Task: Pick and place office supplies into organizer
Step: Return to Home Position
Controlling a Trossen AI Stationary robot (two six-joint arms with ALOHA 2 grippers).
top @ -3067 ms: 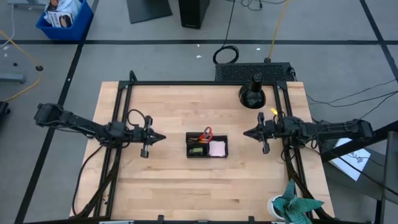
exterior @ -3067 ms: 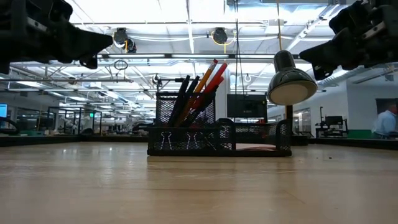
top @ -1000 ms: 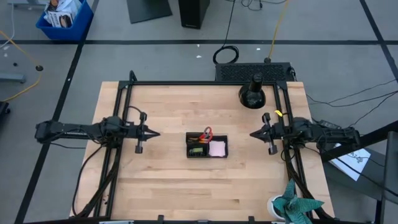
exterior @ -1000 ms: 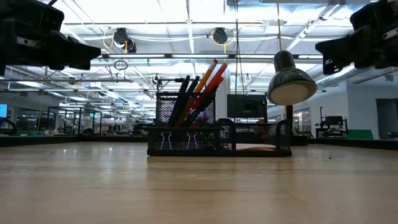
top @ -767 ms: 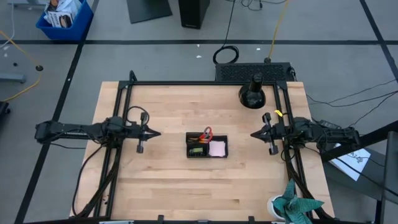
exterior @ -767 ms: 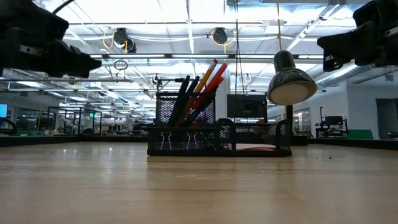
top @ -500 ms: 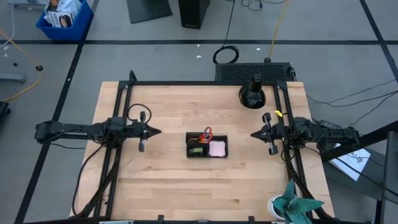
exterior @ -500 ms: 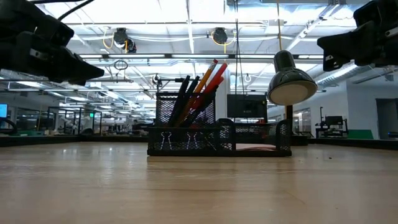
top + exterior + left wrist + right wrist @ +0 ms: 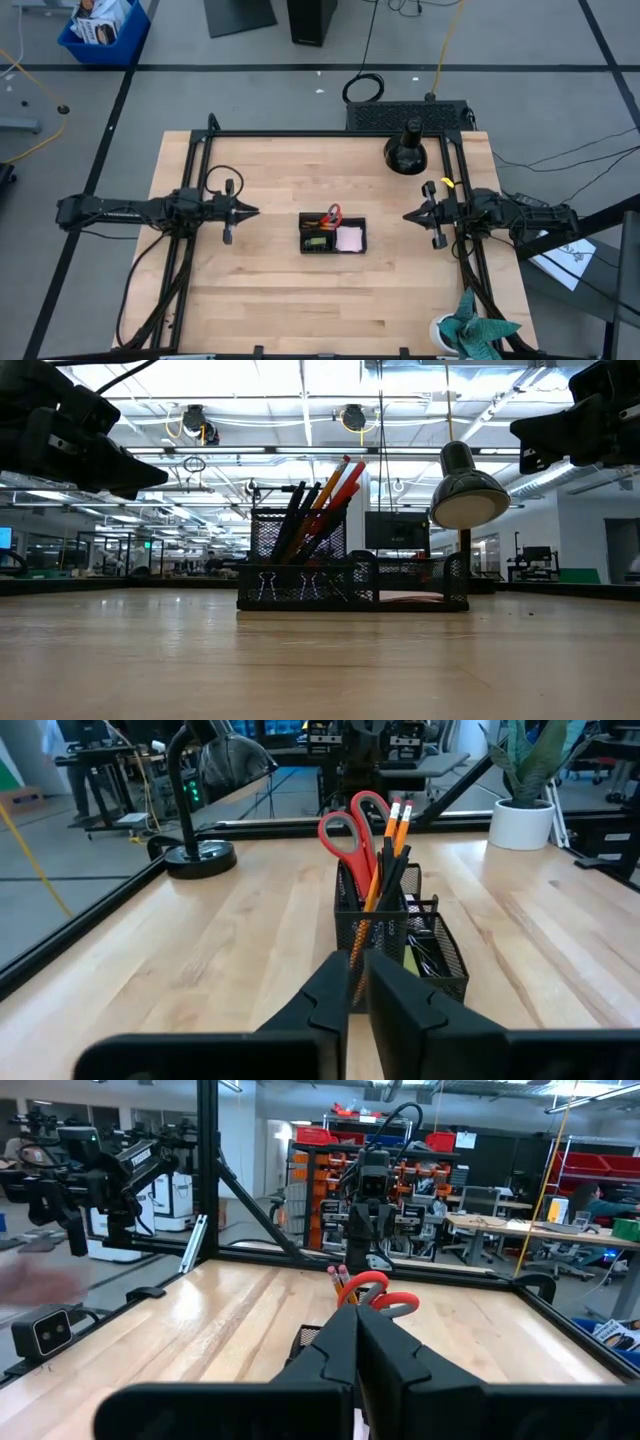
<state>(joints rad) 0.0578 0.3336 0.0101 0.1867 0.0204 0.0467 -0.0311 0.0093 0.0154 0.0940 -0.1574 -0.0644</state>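
**Organizer filled, arms parked at the sides**

The organizer (image 9: 333, 234) sits mid-table. 1 compartment holds the red-handled scissors (image 9: 348, 858) and pencils (image 9: 400, 825) upright, and another holds the pink sticky-note pad (image 9: 349, 239). No supplies lie loose on the table (image 9: 280, 300), so packing looks done. The step in hand seems to be homing, which calls only for parking. The left gripper (image 9: 250, 212) and right gripper (image 9: 408, 215) flank the organizer, well apart from it, each empty with its fingers together.

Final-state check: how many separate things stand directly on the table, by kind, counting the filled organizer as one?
Black organizer: 1
Black desk lamp: 1
Teal paper plant in white cup: 1
Total: 3
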